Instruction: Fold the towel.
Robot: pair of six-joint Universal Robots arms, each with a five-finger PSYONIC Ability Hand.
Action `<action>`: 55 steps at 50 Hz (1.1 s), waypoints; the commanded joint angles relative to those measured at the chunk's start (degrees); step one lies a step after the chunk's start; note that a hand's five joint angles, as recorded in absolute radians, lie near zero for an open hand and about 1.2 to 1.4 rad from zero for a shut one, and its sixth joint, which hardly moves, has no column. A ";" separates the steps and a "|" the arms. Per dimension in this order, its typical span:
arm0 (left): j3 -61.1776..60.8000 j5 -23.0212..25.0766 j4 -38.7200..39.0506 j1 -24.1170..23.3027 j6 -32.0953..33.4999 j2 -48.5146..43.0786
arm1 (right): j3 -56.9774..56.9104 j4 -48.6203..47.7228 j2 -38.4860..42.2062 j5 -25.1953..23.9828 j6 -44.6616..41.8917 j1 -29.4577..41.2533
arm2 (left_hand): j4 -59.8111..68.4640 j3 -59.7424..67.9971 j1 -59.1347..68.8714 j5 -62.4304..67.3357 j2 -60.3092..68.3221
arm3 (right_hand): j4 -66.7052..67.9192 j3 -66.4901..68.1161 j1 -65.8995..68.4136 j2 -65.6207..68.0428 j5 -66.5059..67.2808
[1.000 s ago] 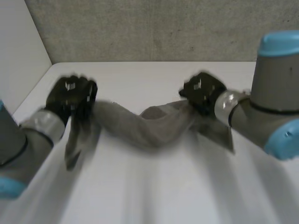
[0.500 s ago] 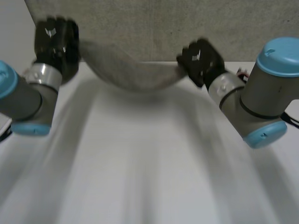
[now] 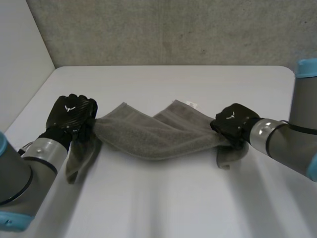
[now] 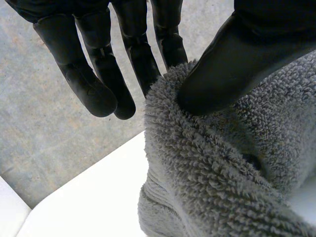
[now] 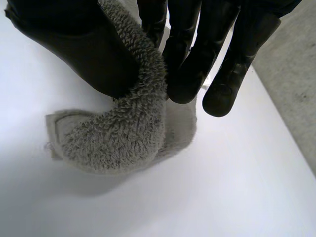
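White table [image 3: 163,198] under grey towel [image 3: 158,136], long axis left to right, ends pinched by left hand [image 3: 71,115] and right hand [image 3: 234,124].

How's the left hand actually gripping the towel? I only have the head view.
Observer: Left wrist view: the left hand pinches the towel between its thumb and the nearest finger. The two farthest fingers are straight, clear of the cloth.
Operator: And the right?
Observer: Right wrist view: the right hand has the towel's edge running up between thumb and fingers, pinched.
Operator: Loose end below it?
Observer: Yes, a hemmed corner droops under the right hand and seems to rest on the table.
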 commanded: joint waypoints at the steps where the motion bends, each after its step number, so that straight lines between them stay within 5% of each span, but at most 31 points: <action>1: -4.16 -0.03 -0.35 0.53 0.74 5.62 | 7.82 5.25 -6.95 -3.68 -0.72 -1.04 | -10.49 -10.93 -9.11 -15.29 -5.48 | 2.85 3.06 3.38 4.49 3.71; 22: -5.75 3.05 -1.92 5.80 2.41 6.41 | 14.25 9.14 -9.69 -5.71 -9.33 -0.87 | -10.64 -11.08 -9.26 -15.43 -5.62 | 2.85 3.06 3.38 4.49 3.71; 23: -5.75 3.14 -3.06 5.98 2.41 6.76 | 14.33 8.96 -9.60 -5.71 -9.25 -0.87 | -31.96 -32.39 -30.57 -36.75 -26.94 | 2.85 3.06 3.38 4.49 3.71; 24: -5.75 3.14 -3.07 5.98 2.41 6.77 | 14.34 8.96 -9.60 -5.71 -9.25 -0.87 | -32.17 -32.61 -30.79 -36.96 -27.15 | 2.85 3.06 3.38 4.49 3.71; 26: -5.40 3.23 -6.40 6.33 3.19 7.82 | 14.51 8.70 -9.25 -5.71 -9.25 -0.78 | -80.40 -80.84 -79.02 -85.20 -75.39 | 2.85 3.06 3.38 4.49 3.71; 32: -3.02 3.75 -11.69 8.18 6.01 14.41 | 14.95 7.29 -8.90 -5.54 -9.25 -0.78 | -80.11 -80.55 -78.73 -84.91 -75.09 | 2.85 3.06 3.38 4.49 3.71; 43: 4.01 20.72 -14.68 12.57 2.76 18.81 | 14.25 5.18 -6.53 -4.48 -9.16 -0.25 | -72.37 -72.81 -70.99 -77.17 -67.36 | 2.85 3.06 3.38 4.49 3.71; 48: 9.72 20.10 -15.12 11.52 -1.19 7.91 | 13.19 1.05 -6.44 -2.90 -7.66 -0.78 | -67.16 -67.60 -65.78 -71.95 -62.14 | 2.85 3.06 3.38 4.49 3.71; 55: 27.52 16.07 -23.80 4.32 -1.55 -13.23 | 12.49 -4.58 -6.53 2.62 -4.32 -0.78 | -64.80 -65.24 -63.42 -69.60 -59.79 | 2.85 3.06 3.38 4.49 3.71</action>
